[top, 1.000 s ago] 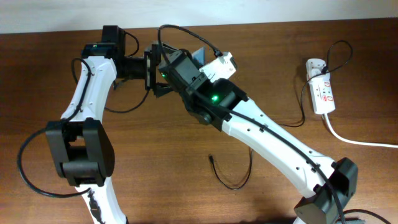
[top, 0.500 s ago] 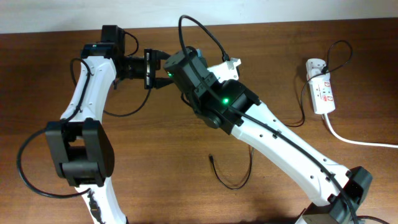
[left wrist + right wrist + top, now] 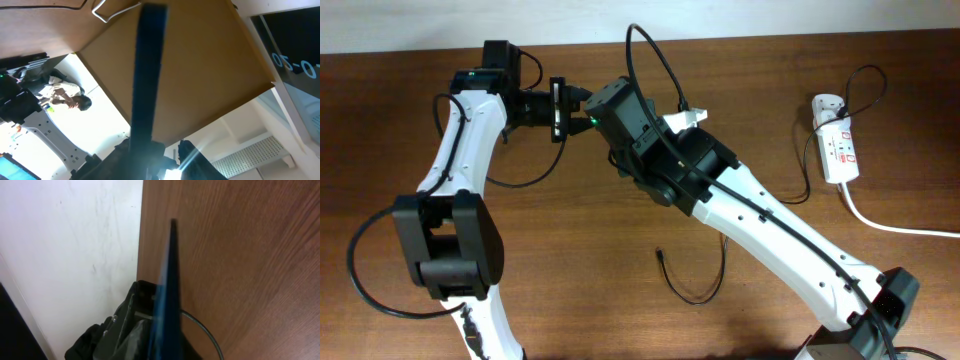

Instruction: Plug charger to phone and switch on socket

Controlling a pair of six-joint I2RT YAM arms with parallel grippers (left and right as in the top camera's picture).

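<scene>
Meeting above the far left part of the tabletop [image 3: 570, 260], the left gripper [image 3: 574, 108] and the right gripper [image 3: 590, 106] faced each other tip to tip. The phone [image 3: 149, 75] stood between them, off the wood; both wrist views showed it edge-on as a thin dark and blue strip rising from the jaws. I could not tell whether either pair of jaws was clamped on it or only standing loosely around it. The charger [image 3: 692, 300] lay in a loop on the near tabletop, its connector tip free and well apart from the phone. The socket [image 3: 838, 150] lay at the far right, with its thick white cord [image 3: 890, 225] trailing off right.
</scene>
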